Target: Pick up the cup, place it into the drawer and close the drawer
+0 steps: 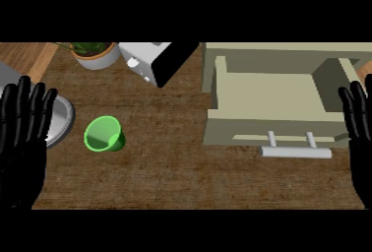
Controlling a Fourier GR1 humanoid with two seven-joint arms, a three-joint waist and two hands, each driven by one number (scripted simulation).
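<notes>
The brown desk [181, 182] fills the view. At about two o'clock stands the beige drawer [272, 93], pulled open with its inside bare, its grey bar handle [296, 152] pointing toward five o'clock. At twelve o'clock stands a white appliance [149, 59] with a black side. The left hand [22, 128] rests at nine o'clock, fingers straight and upward, holding nothing; part of a round metal dish [62, 120] shows just beside it. The right hand [357, 118] rests at three o'clock, fingers likewise straight and empty. A potted plant [97, 53] sits at eleven o'clock. The green cup [104, 134] stands upright at nine o'clock, near the dish, well apart from the drawer.
</notes>
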